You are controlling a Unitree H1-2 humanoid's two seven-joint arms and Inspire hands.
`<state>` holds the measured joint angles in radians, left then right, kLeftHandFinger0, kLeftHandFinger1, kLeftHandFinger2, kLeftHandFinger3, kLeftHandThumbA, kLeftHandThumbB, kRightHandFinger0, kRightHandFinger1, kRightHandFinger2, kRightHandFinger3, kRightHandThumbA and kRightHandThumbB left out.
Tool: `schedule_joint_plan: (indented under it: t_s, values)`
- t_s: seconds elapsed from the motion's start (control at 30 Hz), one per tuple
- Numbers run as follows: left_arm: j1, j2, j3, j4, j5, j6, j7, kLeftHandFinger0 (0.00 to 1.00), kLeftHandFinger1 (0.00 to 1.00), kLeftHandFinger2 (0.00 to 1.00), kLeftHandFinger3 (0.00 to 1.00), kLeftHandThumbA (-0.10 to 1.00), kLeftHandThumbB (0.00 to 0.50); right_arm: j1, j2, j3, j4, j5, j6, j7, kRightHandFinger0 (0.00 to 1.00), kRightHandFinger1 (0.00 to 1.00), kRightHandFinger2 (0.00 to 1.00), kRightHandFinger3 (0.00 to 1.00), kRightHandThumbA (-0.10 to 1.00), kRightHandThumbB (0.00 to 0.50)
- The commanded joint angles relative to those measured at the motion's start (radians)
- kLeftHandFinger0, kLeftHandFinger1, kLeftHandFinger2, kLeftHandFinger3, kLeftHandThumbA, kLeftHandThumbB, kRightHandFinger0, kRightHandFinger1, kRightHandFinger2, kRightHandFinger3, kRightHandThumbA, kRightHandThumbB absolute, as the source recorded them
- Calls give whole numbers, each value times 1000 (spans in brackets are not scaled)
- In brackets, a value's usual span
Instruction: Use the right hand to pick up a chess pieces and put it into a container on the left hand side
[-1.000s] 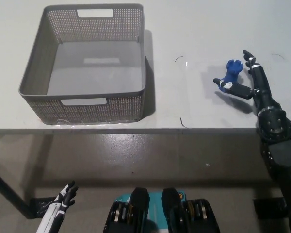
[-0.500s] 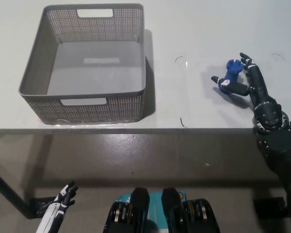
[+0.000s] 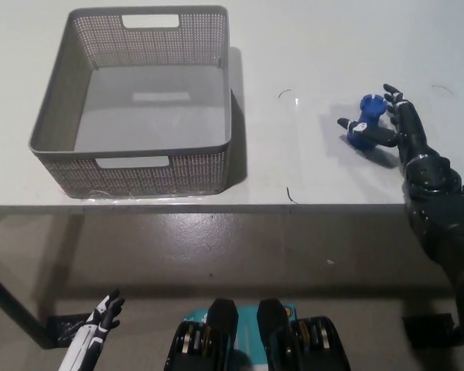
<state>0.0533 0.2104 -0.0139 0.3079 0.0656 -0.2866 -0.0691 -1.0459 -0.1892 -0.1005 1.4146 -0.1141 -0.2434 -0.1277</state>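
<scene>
1. Chess piece (image 3: 365, 124): the blue one stands upright on the white table (image 3: 309, 46), well to the right of the grey basket (image 3: 139, 166), with nothing between them on the tabletop.
2. You have the right hand (image 3: 402, 131) right against it. The piece sits just to the left of the palm, and the fingers (image 3: 390, 94) reach past its far end while a lower finger crosses its near side.
3. Its upright axis looks diagonal in this view, the wider crown end up and to the right, the other end down and to the left, roughly across the line of your fingers.
4. Your right hand is partly spread and cupping the piece. Judging from this view, it brackets the piece but has not closed on it or lifted it; contact itself is too small to tell.
5. Your left hand (image 3: 100, 317) rests low at the lower left, below the table edge, fingers apart and holding nothing, far from the piece.
6. The coming move turns on closing around the upright piece, then carrying left to the basket.
</scene>
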Motion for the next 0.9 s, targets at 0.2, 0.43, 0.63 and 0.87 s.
schedule_joint_plan:
  t_s: [0.2,0.43,0.63,0.87]
  values:
    - [-30,20,-2,-13,15,-27,-9,1000,1000,1000,1000,1000,260,-82,34,-115,9,136,5,-85,0,166,481,346,-100,134]
    - [-19,23,-7,-19,37,-21,-2,1000,1000,1000,1000,1000,224,-75,41,-198,3,210,-28,-59,0,317,674,637,-100,133]
    - [-20,19,2,-25,34,-11,1,1000,1000,1000,1000,1000,184,-88,46,-216,-5,231,-51,-54,0,325,702,677,-100,106]
    - [-24,21,2,-17,37,-15,2,1000,1000,1000,1000,1000,188,-133,61,-194,-25,225,-67,-56,0,367,730,592,-100,90]
